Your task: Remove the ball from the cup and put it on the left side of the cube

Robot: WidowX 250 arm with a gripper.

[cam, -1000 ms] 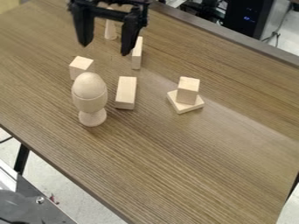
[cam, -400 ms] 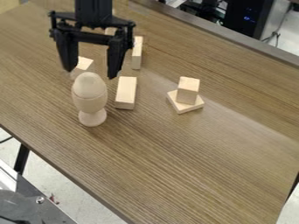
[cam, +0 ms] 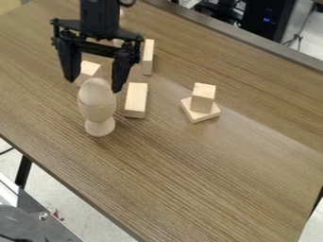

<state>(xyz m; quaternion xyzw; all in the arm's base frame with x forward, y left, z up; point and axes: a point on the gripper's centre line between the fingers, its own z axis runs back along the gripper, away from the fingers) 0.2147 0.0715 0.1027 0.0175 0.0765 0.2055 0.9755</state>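
Pincer (cam: 93, 85) is hanging in the upper L of the frame, arm (cam: 99, 19) coming down from the top edge; its two fingers are standing wide apart w/ nothing gripped btwn them. The tips are showing at the upper L and upper R of the egg-shaped ball (cam: 97, 93); can't tell whether either is touching it. The ball is sitting in the wooden cup (cam: 98, 114), L of ctr in the frame, the cup standing upright on the worktop (cam: 189, 165). Small cube (cam: 89, 70) is lying just above the cup in the frame, partly hidden by a finger. Oblong block (cam: 136, 99) is lying just R of the cup, and a narrow block (cam: 148, 57) is sitting above that, upper ctr-L. R of ctr, a second cube (cam: 203, 96) is resting on a flat sq. block (cam: 189, 111). Dark computer case (cam: 268, 19) is standing beyond the worktop, upper R.
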